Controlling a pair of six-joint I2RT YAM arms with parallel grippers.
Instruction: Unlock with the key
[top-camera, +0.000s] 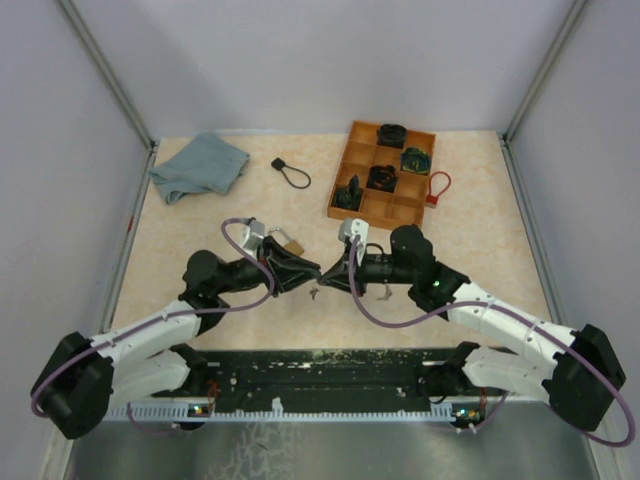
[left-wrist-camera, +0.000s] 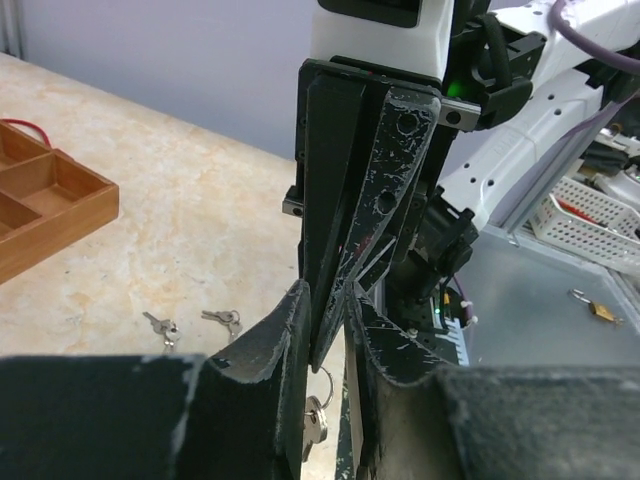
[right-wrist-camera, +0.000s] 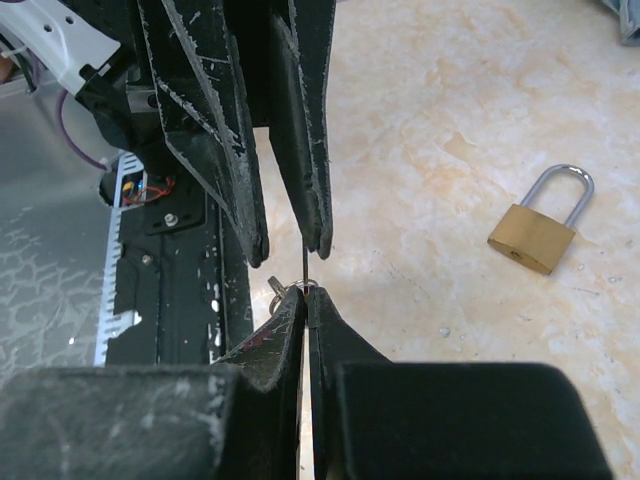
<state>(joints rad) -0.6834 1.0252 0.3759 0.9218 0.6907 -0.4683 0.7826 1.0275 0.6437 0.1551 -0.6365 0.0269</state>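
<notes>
Surface (top-camera: 190, 235): beige marbled top. Far left: crumpled blue-grey cloth (top-camera: 198, 166). Right of it: black cable loop (top-camera: 291, 173). Far right: wooden compartment tray (top-camera: 405, 211), with a red cable loop (top-camera: 438, 187) just beside its right edge. Mid-surface: brass padlock (right-wrist-camera: 532, 238) lying flat. Two small key bunches (left-wrist-camera: 162, 325) lie close together, nearer the front.

Satin brass padlock (right-wrist-camera: 532, 238) with a glossy steel shackle; silvery metal key (left-wrist-camera: 313, 420); matt black right-gripper fingers (right-wrist-camera: 340, 350), rough and scratched white; smooth, faintly glossy marbled tabletop (top-camera: 470, 210); warm varnished wooden tray (left-wrist-camera: 60, 220); soft, crumpled blue-grey cloth (top-camera: 200, 167); smooth purple plastic-sheathed cable (top-camera: 400, 324); dull grey sheet-metal ledge (right-wrist-camera: 50, 220)
</notes>
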